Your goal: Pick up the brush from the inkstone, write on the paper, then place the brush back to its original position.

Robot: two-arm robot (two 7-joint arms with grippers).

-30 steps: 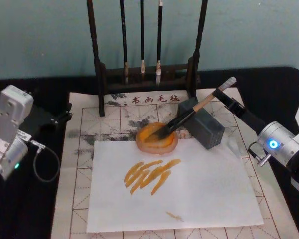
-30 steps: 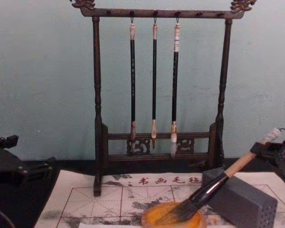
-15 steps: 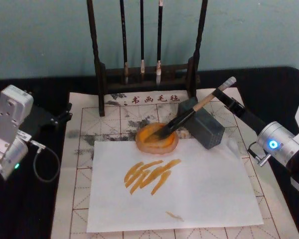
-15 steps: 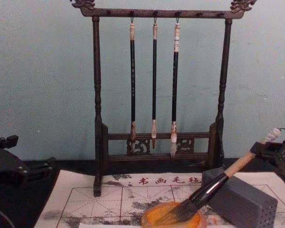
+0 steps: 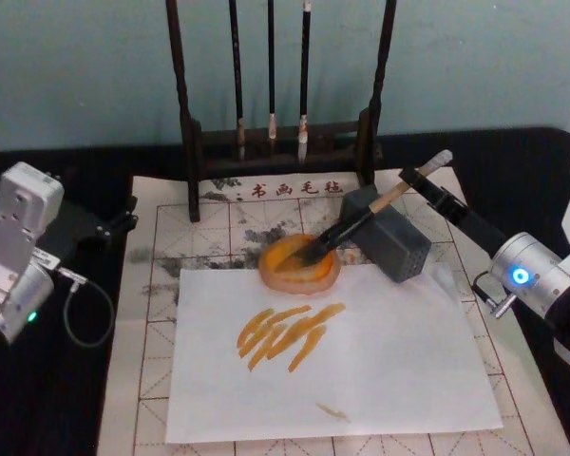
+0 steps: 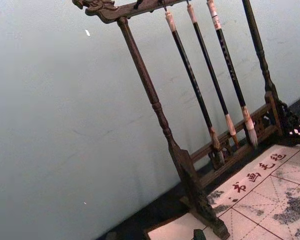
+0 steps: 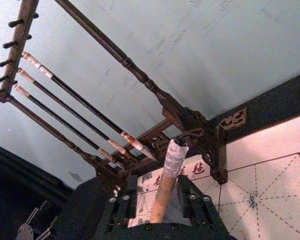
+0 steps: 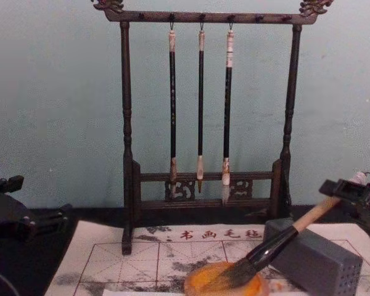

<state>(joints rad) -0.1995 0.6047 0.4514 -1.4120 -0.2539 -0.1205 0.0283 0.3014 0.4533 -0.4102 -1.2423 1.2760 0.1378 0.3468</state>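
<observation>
Closing step of the task, as judged from the layout: the brush (image 5: 366, 220) lies aslant with its dark bristles in the orange inkstone (image 5: 299, 265) and its black shaft propped on the grey block (image 5: 389, 236); orange strokes (image 5: 287, 332) already mark the white sheet (image 5: 380, 361) laid over the paper (image 5: 152, 380). The right gripper (image 7: 166, 200) sits at the pale handle just below the white end cap, a finger on either side — it is opening to let go; the left gripper (image 5: 19, 249) is parked at the table's left edge, fully open. Next move, in all likelihood: finish freeing the handle and draw the arm back along the brush's axis without tipping it off the block. Obstacles — the brush rack (image 8: 203, 123) with three thin hanging brushes (image 8: 200, 111) stands just behind; the block lies under the shaft
</observation>
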